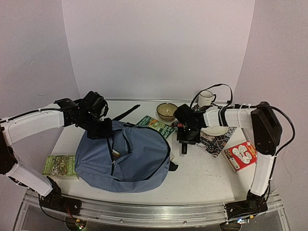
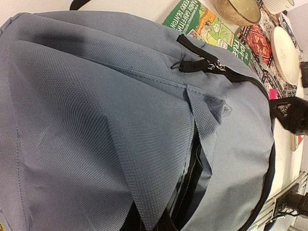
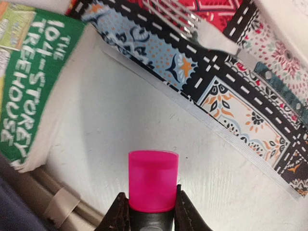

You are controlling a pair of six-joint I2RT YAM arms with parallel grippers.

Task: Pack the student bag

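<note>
- Bag (image 1: pixel 127 159) lies flat on the counter (image 1: pixel 202 173), left of centre, slate-blue with black zips; in the left wrist view (image 2: pixel 120 120) a zip stands partly parted, showing dark lining.
- Left tool (image 1: pixel 99 127) sits at the bag's upper left corner, closed on a raised fold of its fabric (its tips are barely seen at the bottom edge of the wrist view).
- Right tool (image 1: pixel 184 143) hangs over the counter just right of the bag, clamped (image 3: pixel 151 204) on a marker (image 3: pixel 153 180) with a pink cap.
- Treehouse book (image 3: pixel 29 82), green, reads "THE 104-STOREY TREEHOUSE" in white; it lies beside the bag's upper right edge (image 1: pixel 156 126). The left wrist view (image 2: pixel 207 26) adds "TERRY DENTON" and part of "ANDY GRIFFITHS".
- Patterned placemat (image 3: pixel 231 96), in blue, red and black bands, lies to the right of the marker (image 1: pixel 216 143).
- Plate (image 1: pixel 216 130), white, rests on that placemat.
- Bowl (image 1: pixel 167 111) and mug (image 1: pixel 207 98) stand at the back.
- Red box (image 1: pixel 240 155) lies far right; its print is too small to read.
- Second green book (image 1: pixel 60 165) lies touching the bag's left side; its title is blurred.
</note>
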